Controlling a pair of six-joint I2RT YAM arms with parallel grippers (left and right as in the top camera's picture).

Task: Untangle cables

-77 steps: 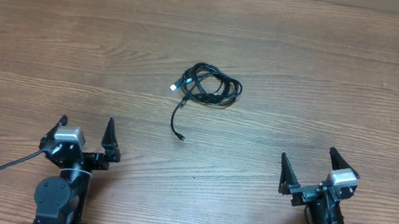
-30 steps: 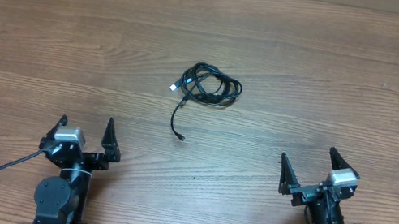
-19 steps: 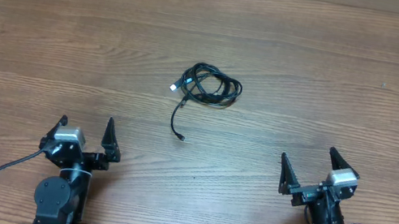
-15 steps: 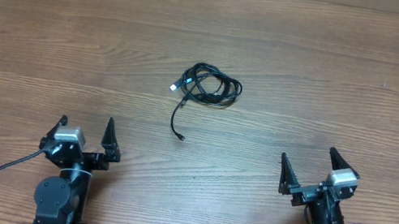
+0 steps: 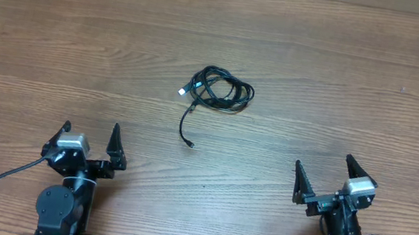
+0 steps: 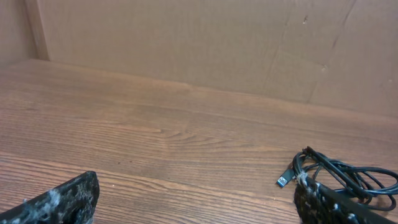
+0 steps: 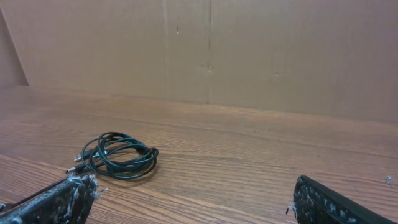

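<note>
At the near left edge of the wooden table [image 5: 25,33], the left gripper [image 5: 90,131] is held raised in front of its base. Its two dark fingers are spread wide apart and nothing is between them. In the left wrist view one finger [image 6: 65,200] shows at the lower left corner and the other at the lower right, with bare wood grain across the gap and a brown cardboard wall [image 6: 186,43] rising behind the table's far edge. Further right, near the middle of the table and well apart from both grippers, lie the cables [image 5: 220,91]: thin black cords wound into a small, loose, roughly oval coil lying flat on the wood. How many cords make up the coil cannot be told. A silver-tipped plug [image 5: 184,91] pokes out at the coil's left side. One loose strand [image 5: 187,122] trails from there toward the near edge and ends in a small dark plug [image 5: 189,143]. In the right wrist view the coil lies to the left, beyond the left-hand finger [image 7: 50,202]. At the near right edge the right gripper [image 5: 323,165] is also held raised by its base, angled slightly, with its fingers parted wide and gripping nothing.
</note>
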